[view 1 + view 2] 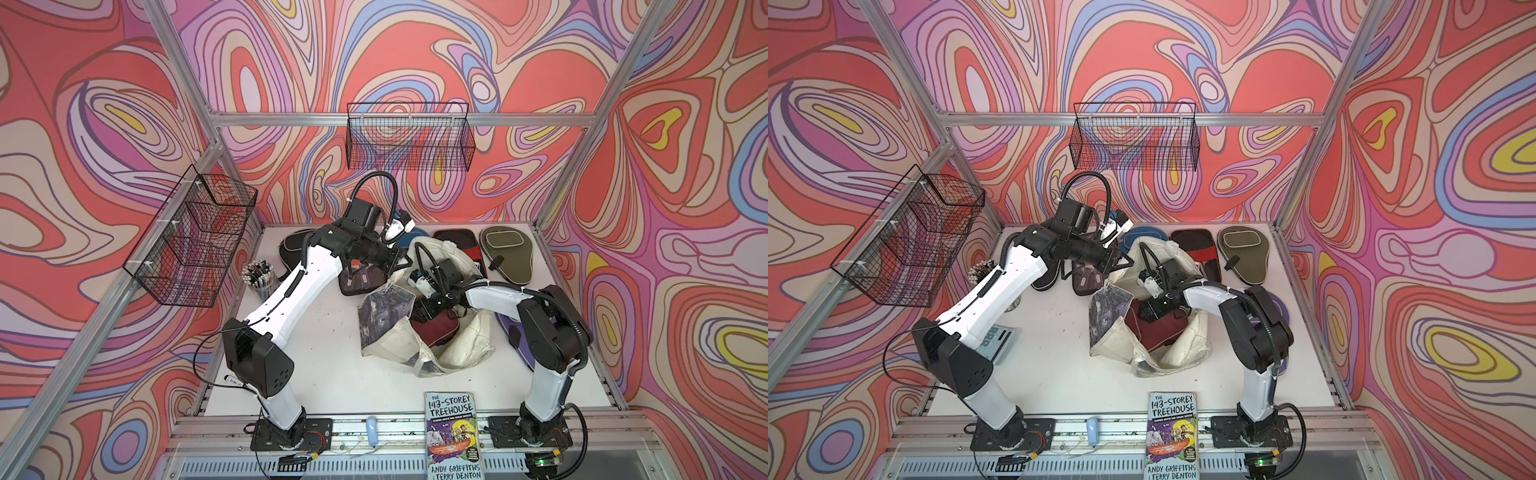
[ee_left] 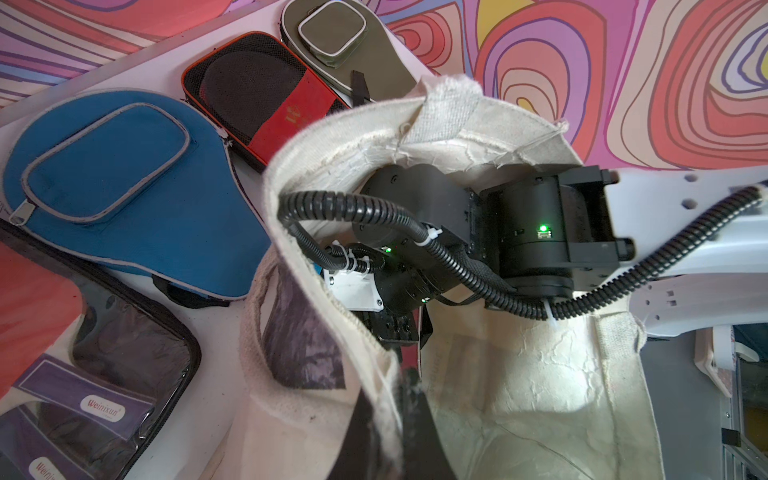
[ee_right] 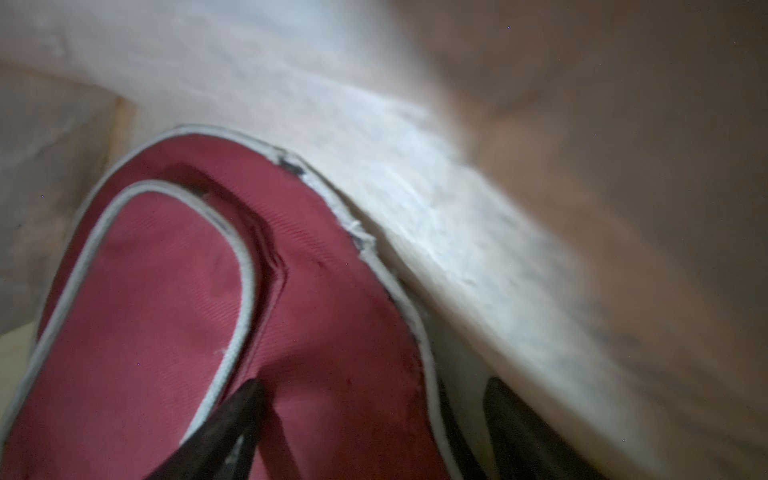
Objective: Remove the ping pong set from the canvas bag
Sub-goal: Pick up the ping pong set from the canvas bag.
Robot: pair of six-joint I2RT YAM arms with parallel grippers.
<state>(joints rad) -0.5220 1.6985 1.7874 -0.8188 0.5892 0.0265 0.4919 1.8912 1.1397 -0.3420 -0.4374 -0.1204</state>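
The cream canvas bag (image 1: 465, 345) (image 1: 1187, 349) lies slumped mid-table, its mouth held up. My left gripper (image 1: 405, 259) (image 2: 401, 415) is shut on the bag's rim fabric. My right gripper (image 1: 424, 311) (image 3: 374, 386) reaches inside the bag, jaws open, straddling the edge of a maroon paddle case (image 3: 166, 311) (image 1: 436, 328). One finger lies on the case and the other sits past its grey piping. Outside the bag lie an olive case (image 1: 507, 249), a red-and-black pack (image 2: 266, 95), a blue case (image 2: 124, 187), a clear pack (image 2: 83, 374) and a purple case (image 1: 515, 332).
A paperback book (image 1: 453, 436) sits at the front edge. A cup of pens (image 1: 259, 276) stands beside the left arm. Wire baskets hang on the left wall (image 1: 191, 241) and the back wall (image 1: 409, 137). A black case (image 1: 295, 245) lies at the back left.
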